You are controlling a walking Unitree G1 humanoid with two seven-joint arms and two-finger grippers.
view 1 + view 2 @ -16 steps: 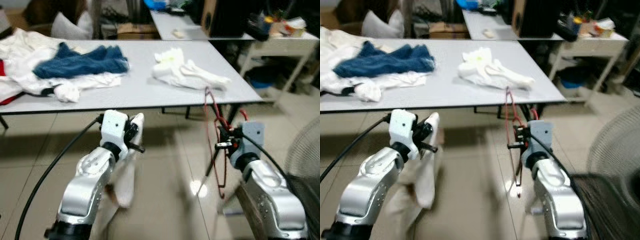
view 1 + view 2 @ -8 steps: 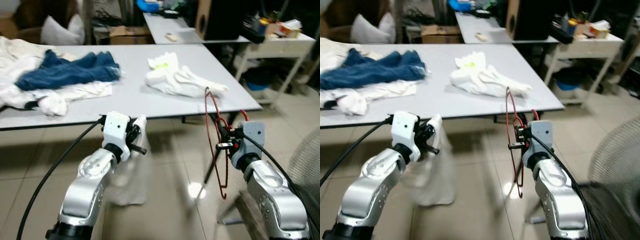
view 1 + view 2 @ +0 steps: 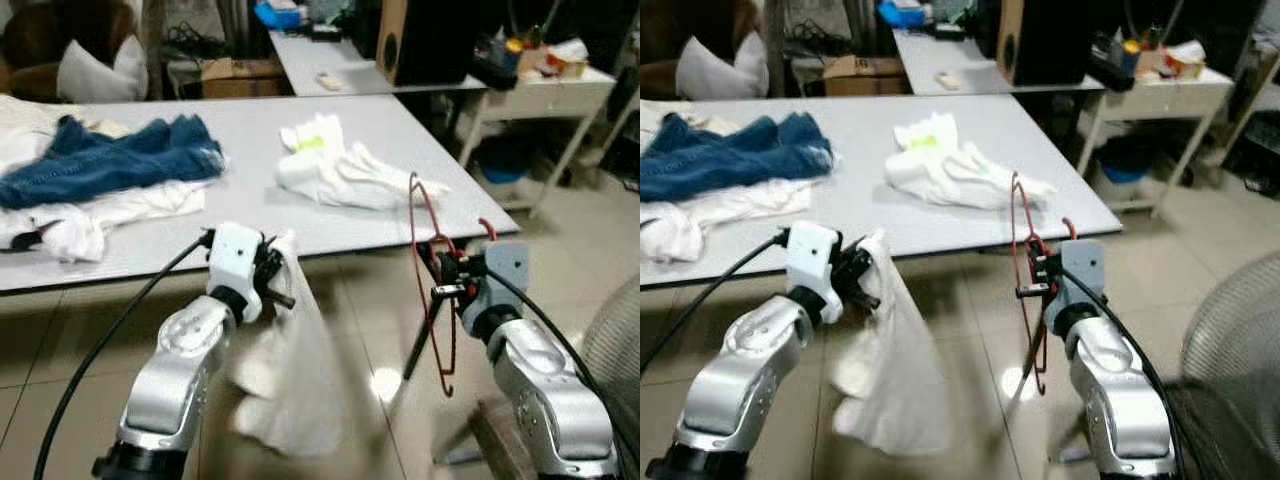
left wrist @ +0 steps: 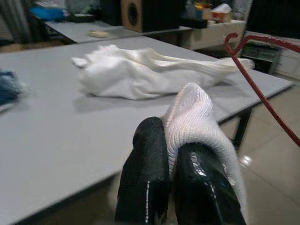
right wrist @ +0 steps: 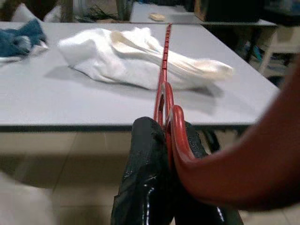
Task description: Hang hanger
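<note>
My right gripper (image 3: 443,272) is shut on a red wire hanger (image 3: 434,300), held upright in front of the table's near edge; its hook (image 3: 487,228) curls by the wrist. In the right wrist view the red wire (image 5: 165,89) runs between the black fingers (image 5: 145,178). My left gripper (image 3: 272,272) is shut on a white garment (image 3: 285,370) that hangs down toward the floor; its knitted edge (image 4: 192,117) is pinched between the fingers (image 4: 147,168).
A grey table (image 3: 250,215) stands ahead with a white cloth pile (image 3: 340,165), blue jeans (image 3: 110,165) and white clothes (image 3: 60,225). A second table (image 3: 330,70) with a speaker (image 3: 425,40) is behind. A side table (image 3: 545,90) and a fan (image 3: 615,345) stand right.
The camera has drawn nearer to the table. The white garment has swung out and hangs wider beneath my left gripper. Both grips are unchanged.
</note>
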